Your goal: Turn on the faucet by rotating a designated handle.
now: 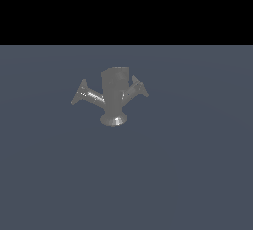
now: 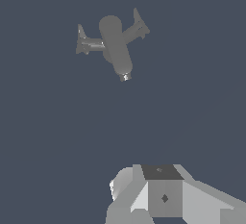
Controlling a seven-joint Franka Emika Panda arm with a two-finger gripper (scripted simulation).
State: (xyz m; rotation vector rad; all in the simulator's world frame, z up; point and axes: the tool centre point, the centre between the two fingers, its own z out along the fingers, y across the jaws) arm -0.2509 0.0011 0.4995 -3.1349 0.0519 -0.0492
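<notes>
The faucet (image 1: 114, 93) is a small grey metallic fixture standing on the flat grey-blue floor, with an upright cylindrical body and a flared round foot. The handle (image 1: 88, 95), a slim shiny arm with a flat flared tip, slants out toward the exterior view's left. A similar arm (image 1: 137, 89) with a flared end slants toward the right. The wrist view shows the faucet (image 2: 115, 45) from above, with the handle (image 2: 90, 44) and the other arm (image 2: 137, 28). Only part of my gripper (image 2: 163, 192) shows, well away from the faucet and touching nothing. I cannot tell how its jaws stand.
The grey-blue floor (image 1: 188, 174) stretches around the faucet on every side. A black band fills the top of the exterior view. My arm does not show in the exterior view.
</notes>
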